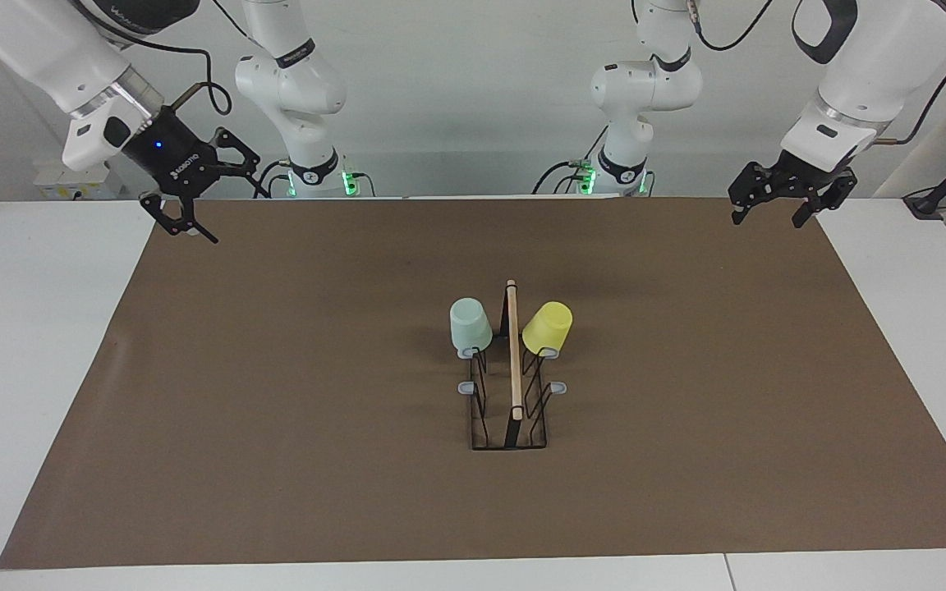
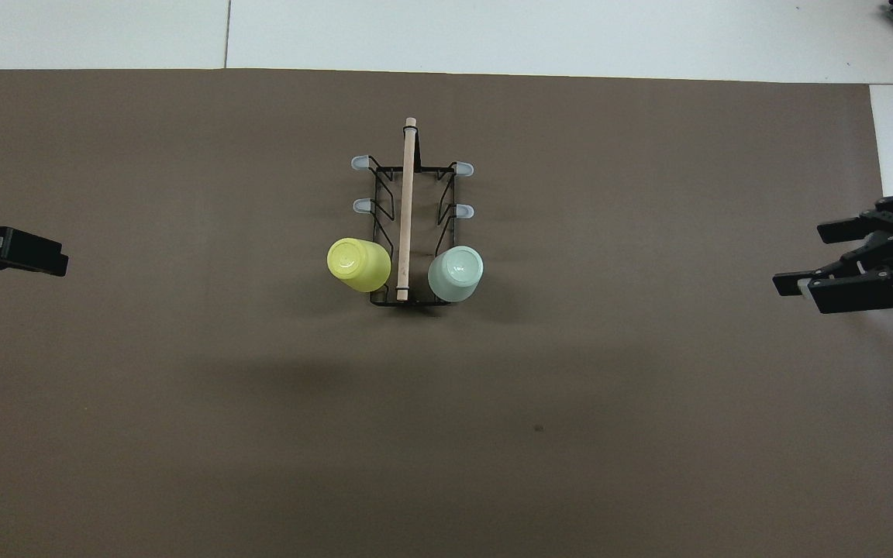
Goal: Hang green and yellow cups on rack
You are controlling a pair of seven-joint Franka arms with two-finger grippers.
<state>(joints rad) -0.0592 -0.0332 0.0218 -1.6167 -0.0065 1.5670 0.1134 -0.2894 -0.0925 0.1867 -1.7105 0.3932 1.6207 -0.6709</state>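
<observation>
The black wire rack [image 1: 514, 386] with its wooden rod handle stands in the middle of the brown mat; it also shows in the overhead view [image 2: 407, 201]. The mint green cup [image 1: 470, 326] [image 2: 456, 273] hangs upside down on the peg nearest the robots, on the right arm's side. The yellow cup [image 1: 548, 327] [image 2: 359, 263] hangs tilted on the matching peg on the left arm's side. My right gripper [image 1: 222, 209] [image 2: 799, 257] is open and empty, raised over the mat's edge. My left gripper [image 1: 769, 215] [image 2: 43, 256] is open and empty over the other edge.
The brown mat [image 1: 276, 394] covers most of the white table. Several grey-tipped pegs [image 2: 360, 163] on the rack, farther from the robots than the cups, hold nothing. Black stands and a blue item sit at the table's ends.
</observation>
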